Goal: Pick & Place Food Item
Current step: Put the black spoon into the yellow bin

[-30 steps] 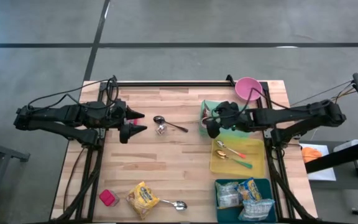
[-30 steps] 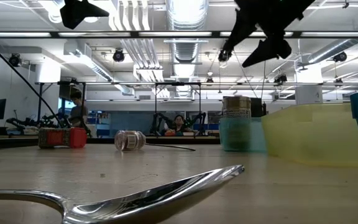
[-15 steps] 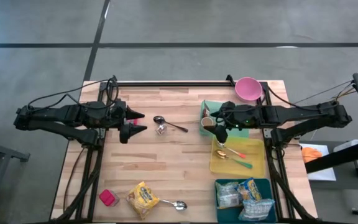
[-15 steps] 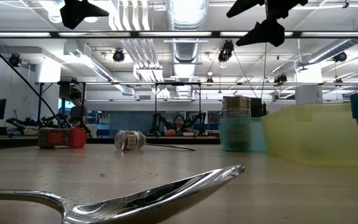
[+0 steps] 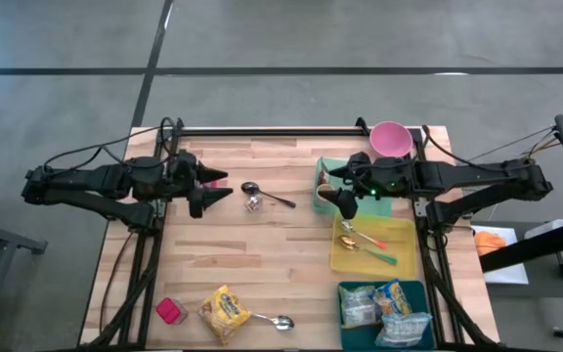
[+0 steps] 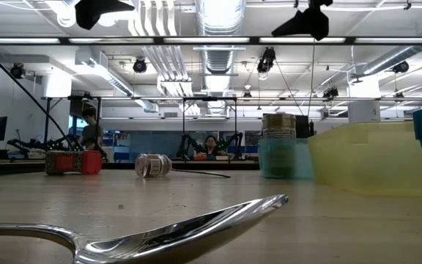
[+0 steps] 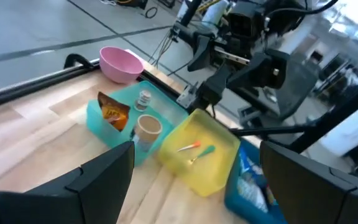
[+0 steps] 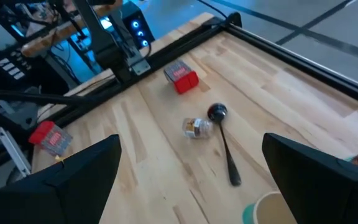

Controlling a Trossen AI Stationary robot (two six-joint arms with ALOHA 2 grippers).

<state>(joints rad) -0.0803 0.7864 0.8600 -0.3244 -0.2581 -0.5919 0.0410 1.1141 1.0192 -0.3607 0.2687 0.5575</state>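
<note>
A yellow snack bag (image 5: 225,313) lies flat near the table's front edge, left of centre, beside a spoon (image 5: 274,321) and a small red box (image 5: 171,311). More snack bags (image 5: 387,305) lie in the dark teal bin (image 5: 345,337) at the front right. My left gripper (image 5: 215,188) hangs open high above the table's left side, with nothing between its fingers. My right gripper (image 5: 338,191) hangs open high above the light teal bin (image 5: 323,164), also with nothing in it. In the low view both grippers show only at the top edge, left gripper (image 6: 102,11) and right gripper (image 6: 306,22).
A second spoon (image 5: 265,195) and a small jar (image 5: 252,204) lie mid-table. A red packet (image 8: 181,78) sits under the left gripper. The light teal bin (image 7: 95,118) holds a cup (image 7: 148,126) and an orange packet (image 7: 112,112). Beside it stand a pink bowl (image 5: 391,139) and a yellow bin (image 5: 404,256) holding utensils.
My right gripper has risen above the light teal bin and tipped its fingers up toward level, staying open. My left gripper has turned a little in place. Nothing on the table has moved.
</note>
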